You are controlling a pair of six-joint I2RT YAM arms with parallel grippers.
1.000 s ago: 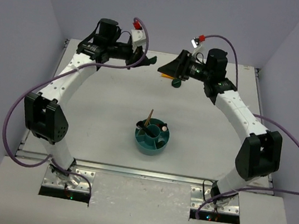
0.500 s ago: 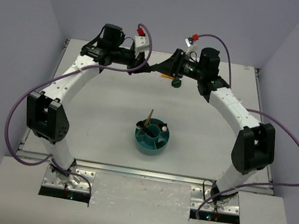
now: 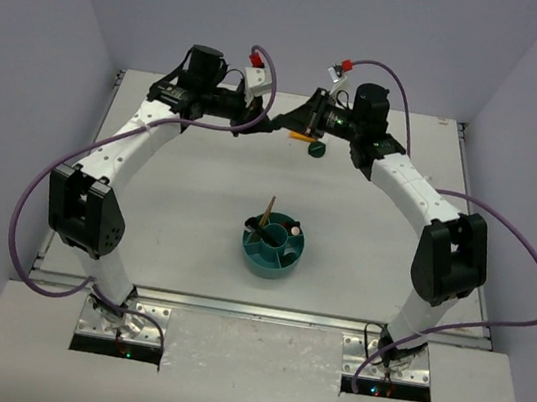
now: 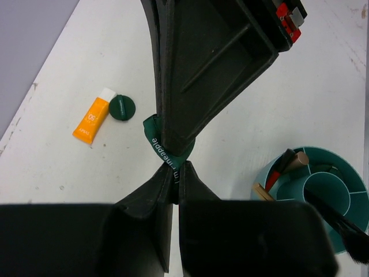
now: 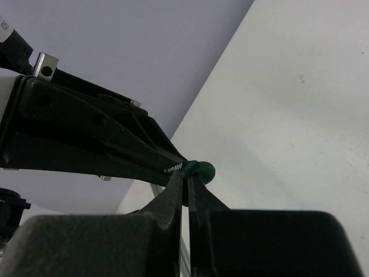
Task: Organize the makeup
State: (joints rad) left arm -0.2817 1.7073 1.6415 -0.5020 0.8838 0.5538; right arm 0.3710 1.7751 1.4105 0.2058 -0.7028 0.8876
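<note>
At the far middle of the table my two grippers meet tip to tip. Between them is a dark green compact (image 4: 167,151) with white lettering, raised off the table. My left gripper (image 4: 174,167) is shut on its near edge. My right gripper (image 5: 185,176) is shut on the same compact (image 5: 200,169) from the other side. In the top view the left gripper (image 3: 267,120) and the right gripper (image 3: 283,122) touch, and the compact is barely visible. A second dark green compact (image 4: 121,107) and an orange-and-white tube (image 4: 92,119) lie on the table below.
The teal divided bowl (image 3: 273,259) stands mid-table with a tan brush handle (image 3: 267,211) sticking out. From the left wrist, the bowl (image 4: 340,167) holds a red pencil (image 4: 274,179) and dark brushes. The back wall is close behind both grippers.
My right gripper has moved left to meet the left one and closed on the green compact. The left arm has shifted slightly right.
</note>
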